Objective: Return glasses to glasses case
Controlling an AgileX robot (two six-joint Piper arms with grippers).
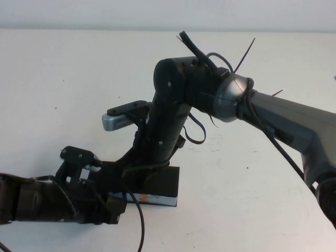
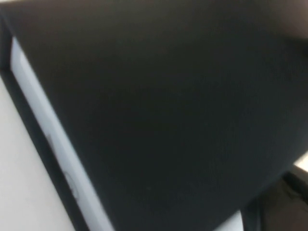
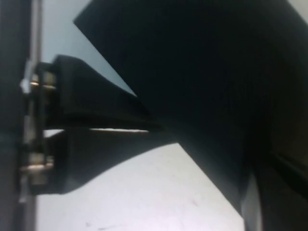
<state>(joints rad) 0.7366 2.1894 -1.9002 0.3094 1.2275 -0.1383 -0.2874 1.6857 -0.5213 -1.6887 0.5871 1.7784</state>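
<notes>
— Black glasses case [image 1: 160, 186], white front edge w/ blue-orange print, sits low-centre on white table [image 1: 63, 79] under both arms.
— We see right gripper [image 3: 149, 127] pinched closed at its lid; left gripper [image 1: 113, 202] alongside, jaws unclear.

The glasses case [image 1: 160, 184] looks matt black, on a smooth white table [image 1: 63, 79].

White table [image 1: 63, 79], matte, bare surface with a few small dark specks scattered near its left side and toward the near right. Pale wall [image 1: 157, 13] runs along the table's far edge. Soft shadows fall on the tabletop around its middle
</notes>
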